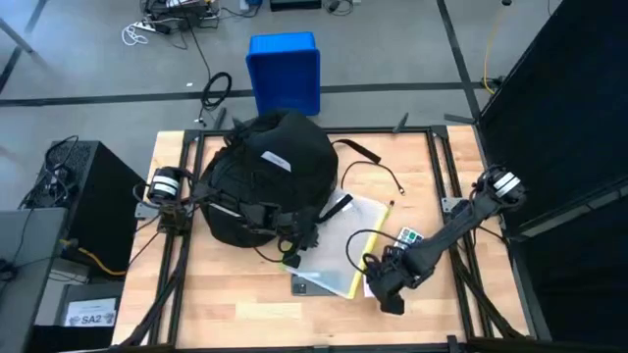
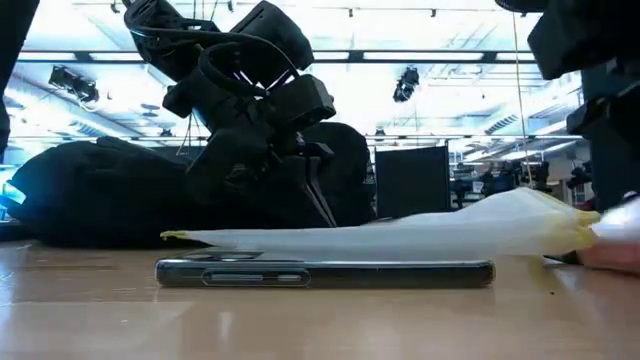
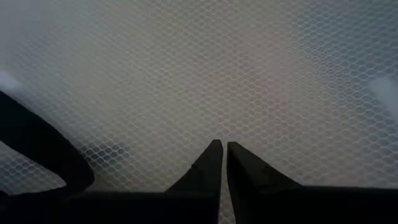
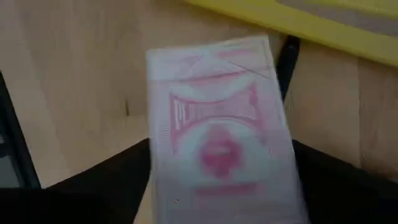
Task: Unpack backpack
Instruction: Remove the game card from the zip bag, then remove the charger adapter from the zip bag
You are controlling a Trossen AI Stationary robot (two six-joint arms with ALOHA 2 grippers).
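Wooden table (image 1: 245, 294), left tool (image 3: 221, 163) clenched above folder, right tool (image 4: 217, 186) open above card box (image 4: 221, 134) (pink-printed).

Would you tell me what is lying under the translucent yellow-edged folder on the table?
A dark phone pokes out from beneath the folder at its front edge, lying flat on the table. The backpack overlaps the folder's far corner; anything else beneath the folder is hidden.

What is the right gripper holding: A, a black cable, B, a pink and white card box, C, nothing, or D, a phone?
C: the right wrist view shows a pink and white card box lying on the table between the right gripper's open fingers.
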